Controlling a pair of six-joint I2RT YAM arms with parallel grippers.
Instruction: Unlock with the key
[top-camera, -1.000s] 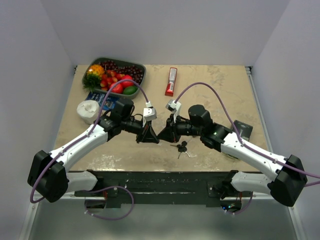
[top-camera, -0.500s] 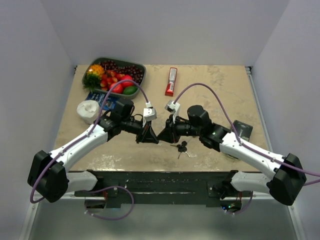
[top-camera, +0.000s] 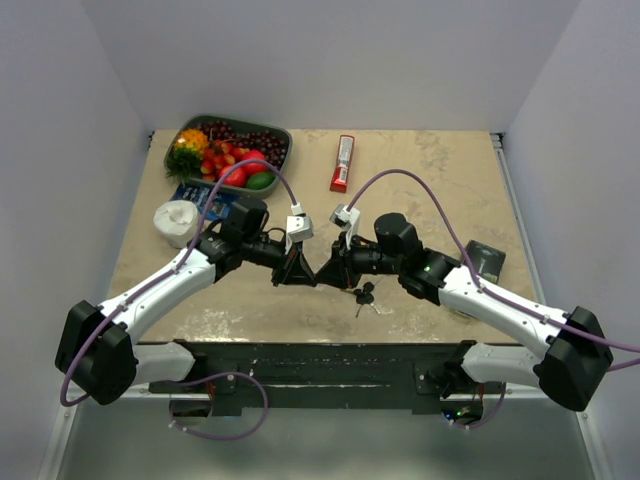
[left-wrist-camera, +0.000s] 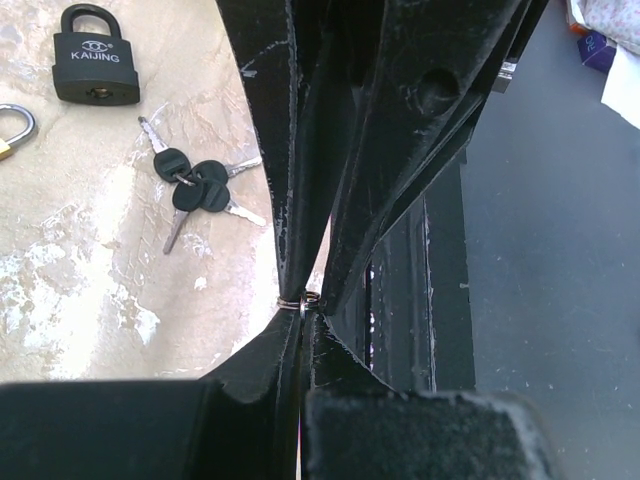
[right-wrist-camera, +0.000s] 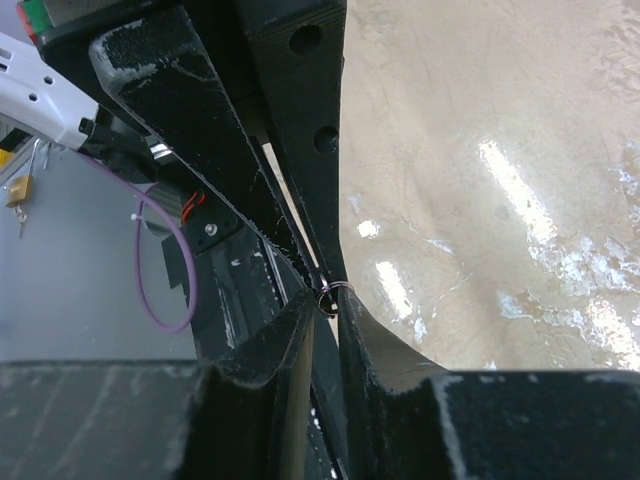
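Note:
The key bunch (top-camera: 363, 295), black heads and silver blades on a ring, lies on the table just right of the grippers; it also shows in the left wrist view (left-wrist-camera: 195, 185). The black padlock (left-wrist-camera: 97, 55) and the small brass padlock (left-wrist-camera: 10, 130) lie beyond it. My left gripper (top-camera: 312, 278) and right gripper (top-camera: 324, 277) meet tip to tip above the table. A small silver metal ring (left-wrist-camera: 305, 300) sits pinched at the tips of the left gripper. It also shows in the right wrist view (right-wrist-camera: 333, 293). The left gripper's jaws are closed on it, the right gripper's are slightly open.
A tray of fruit (top-camera: 282, 135) stands at the back left, with a red and white tube (top-camera: 343, 162) to its right. A white roll (top-camera: 178, 220) and a blue packet (top-camera: 205, 198) lie by the left arm. A black flat object (top-camera: 487, 260) lies at the right.
The right arm's elbow has shifted slightly to the left and forward. The grippers stay tip to tip at the ring. The key bunch has not moved.

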